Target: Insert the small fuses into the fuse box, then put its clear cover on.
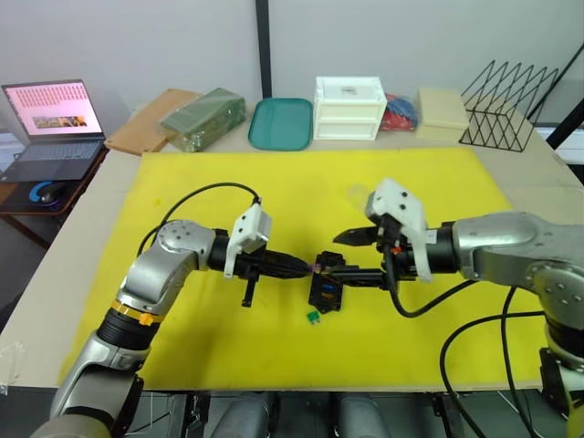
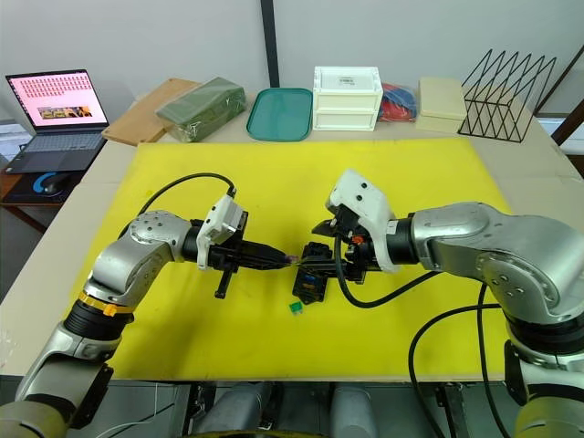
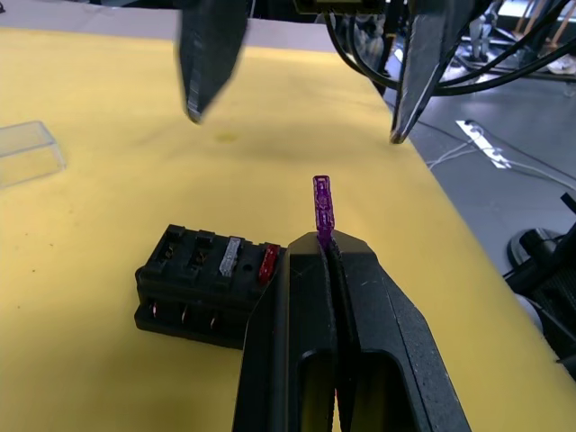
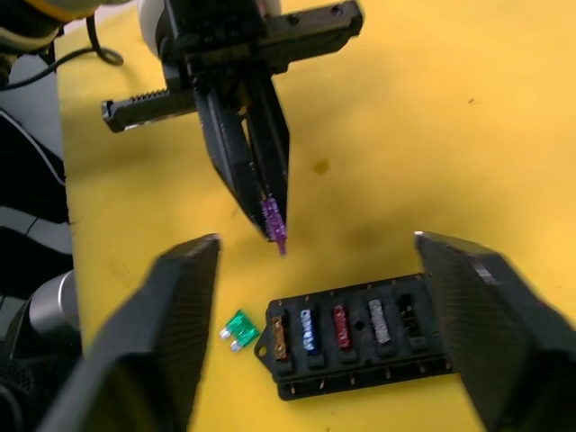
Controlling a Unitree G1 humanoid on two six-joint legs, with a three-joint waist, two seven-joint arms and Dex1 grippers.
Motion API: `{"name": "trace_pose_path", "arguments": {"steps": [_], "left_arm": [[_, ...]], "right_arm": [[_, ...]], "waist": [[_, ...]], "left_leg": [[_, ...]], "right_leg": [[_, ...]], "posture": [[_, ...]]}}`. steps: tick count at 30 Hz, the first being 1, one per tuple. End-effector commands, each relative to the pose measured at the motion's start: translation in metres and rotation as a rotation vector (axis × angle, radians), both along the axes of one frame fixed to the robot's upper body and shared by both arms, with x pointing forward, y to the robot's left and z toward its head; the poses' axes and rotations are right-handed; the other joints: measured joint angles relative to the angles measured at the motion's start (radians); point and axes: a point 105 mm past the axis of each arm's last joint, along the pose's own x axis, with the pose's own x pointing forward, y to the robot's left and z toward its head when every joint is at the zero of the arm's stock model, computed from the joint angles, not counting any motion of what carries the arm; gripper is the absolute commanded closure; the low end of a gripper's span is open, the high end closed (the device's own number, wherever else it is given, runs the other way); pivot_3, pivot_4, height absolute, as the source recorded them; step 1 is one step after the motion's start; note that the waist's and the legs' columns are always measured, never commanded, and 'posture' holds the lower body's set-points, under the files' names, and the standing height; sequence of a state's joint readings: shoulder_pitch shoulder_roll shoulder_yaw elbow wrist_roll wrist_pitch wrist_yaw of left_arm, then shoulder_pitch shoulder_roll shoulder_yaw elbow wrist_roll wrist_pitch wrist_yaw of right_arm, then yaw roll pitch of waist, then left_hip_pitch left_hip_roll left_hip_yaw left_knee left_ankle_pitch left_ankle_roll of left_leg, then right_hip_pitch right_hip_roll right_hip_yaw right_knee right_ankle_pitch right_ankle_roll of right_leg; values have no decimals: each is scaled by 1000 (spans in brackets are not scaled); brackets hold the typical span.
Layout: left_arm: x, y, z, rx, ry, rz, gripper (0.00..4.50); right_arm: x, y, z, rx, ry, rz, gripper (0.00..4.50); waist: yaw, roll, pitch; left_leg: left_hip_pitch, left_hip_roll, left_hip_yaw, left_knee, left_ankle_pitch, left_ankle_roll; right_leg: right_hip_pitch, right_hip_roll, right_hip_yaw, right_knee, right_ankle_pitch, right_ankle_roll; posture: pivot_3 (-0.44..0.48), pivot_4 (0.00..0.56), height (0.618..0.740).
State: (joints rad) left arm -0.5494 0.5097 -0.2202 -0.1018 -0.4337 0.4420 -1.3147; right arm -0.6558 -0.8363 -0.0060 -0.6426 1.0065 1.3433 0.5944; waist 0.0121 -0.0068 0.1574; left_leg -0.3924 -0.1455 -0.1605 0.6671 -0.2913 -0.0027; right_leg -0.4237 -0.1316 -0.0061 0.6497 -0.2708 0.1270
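- In the middle of the big yellow mat (image 1: pixel 274 173) sits the small black plastic fuse box (image 4: pixel 360 337) with its one row of slots.
- The row of the box holds four small fuses. From the right wrist view they look yellow-brown, blue, red and grey. Two slots at the end past the grey one are open.
- The left gripper (image 3: pixel 326 241) has its two black fingers pressed tight on the tiny purple plastic fuse (image 3: pixel 322 207). The fuse pokes out past the fingertips.
- The purple fuse is in the air, close to the box but not touching it.
- The right gripper (image 4: pixel 315 297) has its two black fingers spread wide apart. It holds nothing. It hovers over the box, one finger out toward each end.
- The tiny green plastic fuse (image 4: pixel 239 330) lies flat on the mat, just beside one end of the box.
- The small see-through plastic cover (image 3: pixel 29 153) lies on the mat, well apart from the box.
- At the back of the table stand a white drawer unit (image 1: pixel 349 108), a teal tray (image 1: pixel 279 123) and a black wire rack (image 1: pixel 506 105).
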Motion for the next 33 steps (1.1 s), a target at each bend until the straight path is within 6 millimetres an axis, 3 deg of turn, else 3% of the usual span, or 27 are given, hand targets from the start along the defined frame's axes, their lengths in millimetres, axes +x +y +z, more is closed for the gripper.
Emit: {"name": "trace_pose_path", "arguments": {"steps": [1, 8, 11, 13, 33], "left_arm": [[-2, -4, 7, -10, -52, -13, 4500], [-1, -5, 7, -8, -60, -12, 4500], [-1, -6, 6, -3, -61, -17, 4500], [-1, -7, 5, 4, -64, -22, 4500], [3, -7, 3, 10, -82, -11, 4500]], "right_arm": [[-2, 8, 3, 12, -22, 32, 1600], [-1, 11, -3, 3, -9, 38, 1600], [1, 13, -3, 6, -20, 38, 2143], [1, 14, -3, 4, -25, 40, 2789], [2, 12, -10, -29, -19, 41, 2789]], "waist": [[0, 0, 0], [1, 0, 0], [0, 0, 0], [0, 0, 0], [0, 0, 0]], "left_leg": [[0, 0, 0, 0, 0, 0], [0, 0, 0, 0, 0, 0], [0, 0, 0, 0, 0, 0], [0, 0, 0, 0, 0, 0], [0, 0, 0, 0, 0, 0]], "right_leg": [[0, 0, 0, 0, 0, 0], [0, 0, 0, 0, 0, 0], [0, 0, 0, 0, 0, 0], [0, 0, 0, 0, 0, 0], [0, 0, 0, 0, 0, 0]], "posture": [[0, 150, 740], [0, 150, 740], [0, 150, 740], [0, 150, 740], [0, 150, 740]]}}
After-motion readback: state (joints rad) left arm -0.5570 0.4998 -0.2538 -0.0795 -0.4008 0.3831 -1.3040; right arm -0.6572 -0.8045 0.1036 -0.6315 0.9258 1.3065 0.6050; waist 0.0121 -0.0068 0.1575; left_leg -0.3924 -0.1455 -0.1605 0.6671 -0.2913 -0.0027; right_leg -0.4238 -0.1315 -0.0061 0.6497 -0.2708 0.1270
